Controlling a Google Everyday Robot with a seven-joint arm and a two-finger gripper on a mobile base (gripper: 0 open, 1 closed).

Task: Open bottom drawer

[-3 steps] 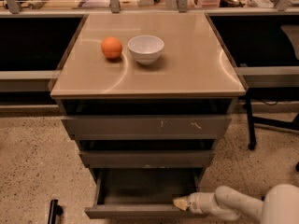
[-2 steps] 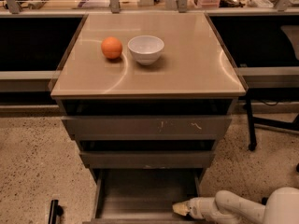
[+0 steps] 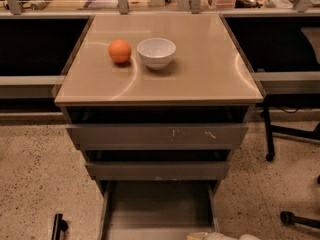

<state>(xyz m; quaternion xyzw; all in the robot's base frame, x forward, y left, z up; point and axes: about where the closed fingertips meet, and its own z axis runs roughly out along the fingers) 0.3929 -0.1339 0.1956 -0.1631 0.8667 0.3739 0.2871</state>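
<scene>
Pulling bottom drawer [image 3: 157, 204] farther toward 6 o'clock than before, nearly open; claw [image 3: 204, 236] at its front, cannot tell whether clenched.

Cabinet top [image 3: 200, 79]: orange [image 3: 120, 51] left, bowl [image 3: 156, 52] just right of it, both toward the far-left part. Under the top, three drawers stacked: top drawer [image 3: 157, 135], middle drawer [image 3: 157, 170] below it, bottom drawer [image 3: 157, 206] lowest, standing out toward the near side. Gripper [image 3: 199, 236] at the bottom drawer's near-right end, at the lower edge. Floor: small object [image 3: 58, 225] near-left of the cabinet, chair leg [image 3: 267, 134] to the right.
</scene>
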